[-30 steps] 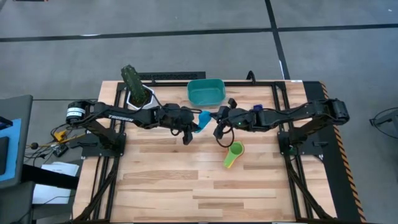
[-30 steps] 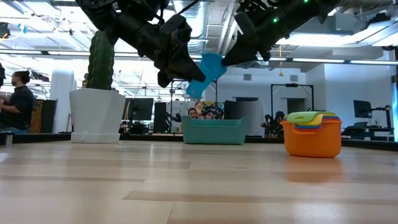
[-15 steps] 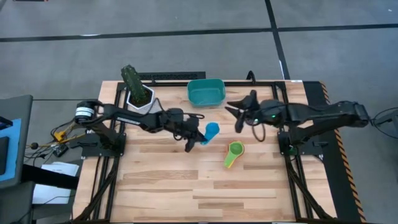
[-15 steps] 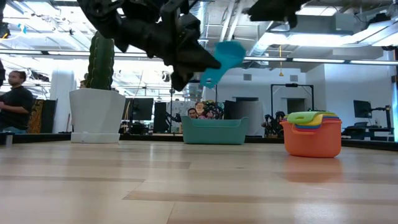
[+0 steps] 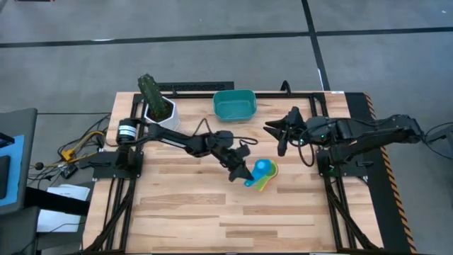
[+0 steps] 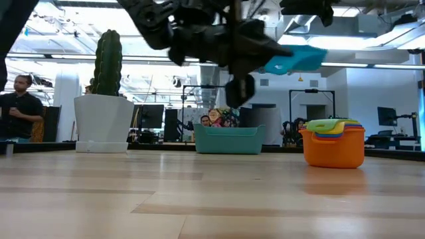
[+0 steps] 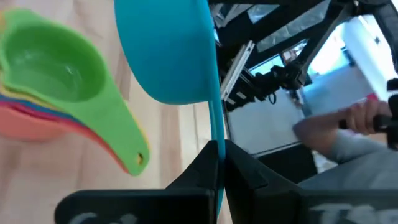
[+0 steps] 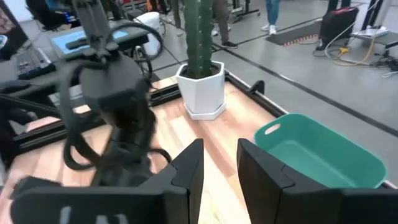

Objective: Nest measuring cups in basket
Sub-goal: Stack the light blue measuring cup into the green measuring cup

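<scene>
My left gripper (image 5: pixel 241 170) is shut on a blue measuring cup (image 5: pixel 262 168), which it holds in the air over the stack of nested cups (image 5: pixel 267 175). That stack has a green cup on top (image 7: pixel 56 68) and an orange one at the bottom (image 6: pixel 334 147), and it stands on the table by its base. The teal basket (image 5: pixel 234 104) sits at the table's far edge. My right gripper (image 5: pixel 280 134) hangs open in the air right of the basket and touches nothing. My left gripper pinches the blue cup's flat handle (image 7: pixel 215 127) between its two fingers, which lie along the handle. It comes slanting from the table's far left. The bowl (image 7: pixel 168 50) sticks out past the fingertips. The cup is lifted clear, roughly level, above the stack (image 6: pixel 295 58).
A cactus in a white pot (image 5: pixel 156 103) stands at the far left, beside the basket. Bare wood spreads over the near half of the table (image 5: pixel 212 219). A person (image 6: pixel 18 109) shows in the room beyond, and a hand (image 7: pixel 348 121) in the left wrist view.
My left gripper has carried the blue cup from mid-table toward the right and near side, to a place over the nested stack, and the cup has tipped from slanting to about level. My right gripper has drawn back from the cup toward the table's right edge.
</scene>
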